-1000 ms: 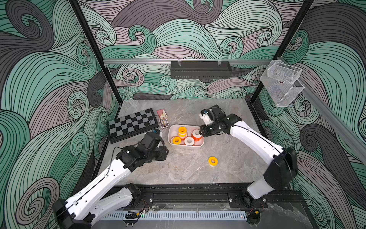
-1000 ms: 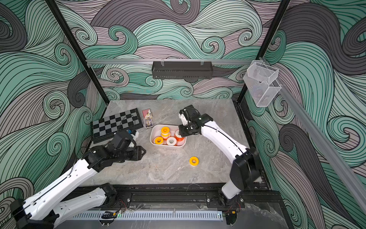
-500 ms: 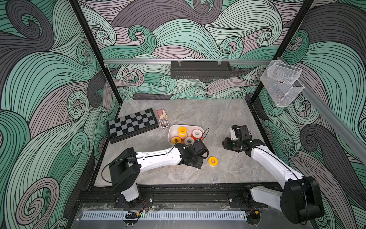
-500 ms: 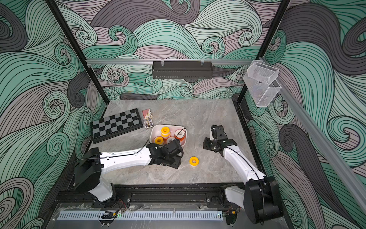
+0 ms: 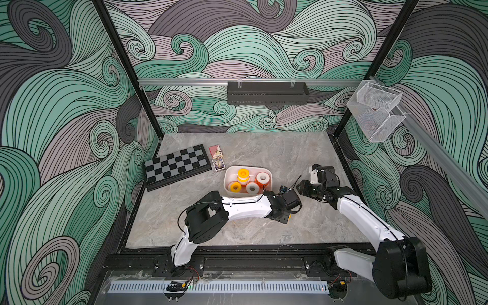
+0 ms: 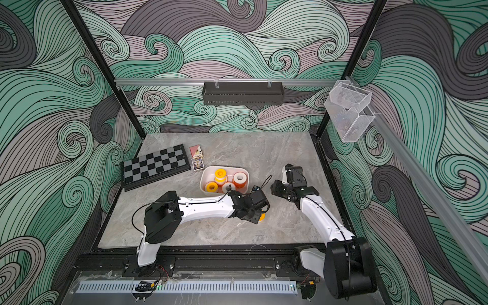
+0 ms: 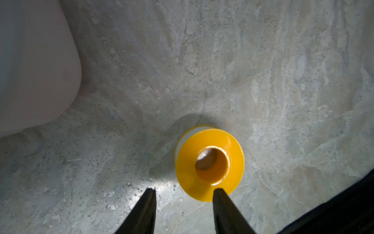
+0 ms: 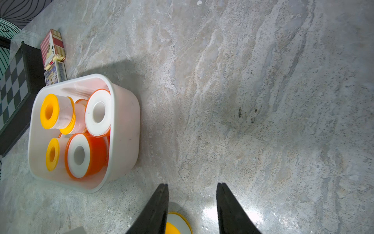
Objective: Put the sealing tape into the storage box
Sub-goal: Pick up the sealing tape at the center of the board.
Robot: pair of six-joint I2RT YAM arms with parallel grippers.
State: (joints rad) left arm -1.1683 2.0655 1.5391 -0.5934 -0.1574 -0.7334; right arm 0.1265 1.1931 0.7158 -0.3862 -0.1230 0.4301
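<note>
The white storage box [image 5: 227,176] stands mid-table and holds several rolls of sealing tape: yellow ones [image 5: 242,173] and white-faced orange ones [image 5: 262,178]. One loose yellow roll [image 7: 209,164] lies flat on the table to the near right of the box; only a sliver of that roll [image 6: 262,217] shows in a top view. My left gripper [image 7: 185,190] hangs open just over this roll, with one fingertip [image 7: 219,192] overlapping its rim and nothing between the fingers. My right gripper [image 8: 192,184] is open and empty to the right of the box [image 8: 125,121].
A folded chessboard [image 5: 177,166] lies at the left, with two card boxes [image 5: 217,158] beside the box's far left corner. A long black perforated tray [image 5: 267,93] hangs on the back rail. Clear mesh baskets [image 5: 375,111] hang at the right wall.
My left arm has swung from the left side across the front of the box and now sits over the loose yellow roll. My right gripper has drawn back from over the box to its right.
</note>
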